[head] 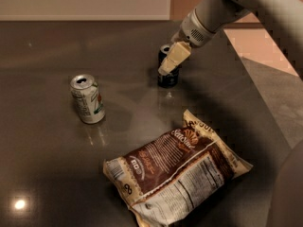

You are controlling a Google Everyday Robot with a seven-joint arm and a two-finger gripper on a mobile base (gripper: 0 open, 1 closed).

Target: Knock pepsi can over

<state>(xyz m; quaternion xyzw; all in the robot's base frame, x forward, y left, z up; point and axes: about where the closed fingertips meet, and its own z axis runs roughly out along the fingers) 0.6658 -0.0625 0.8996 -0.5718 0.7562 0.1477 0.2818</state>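
The pepsi can (167, 78), dark navy with a silver top, stands upright on the dark table (47, 46) right of centre at the back. My gripper (166, 66) reaches down from the upper right and its cream fingers (173, 58) lie across the front of the can, covering its upper part. The fingertips point down and left, at the can's left side.
A white-and-green soda can (88, 99) stands upright to the left. A brown chip bag (176, 170) lies flat in front, towards the near right. The table's right edge (258, 93) runs diagonally behind the arm, with floor beyond.
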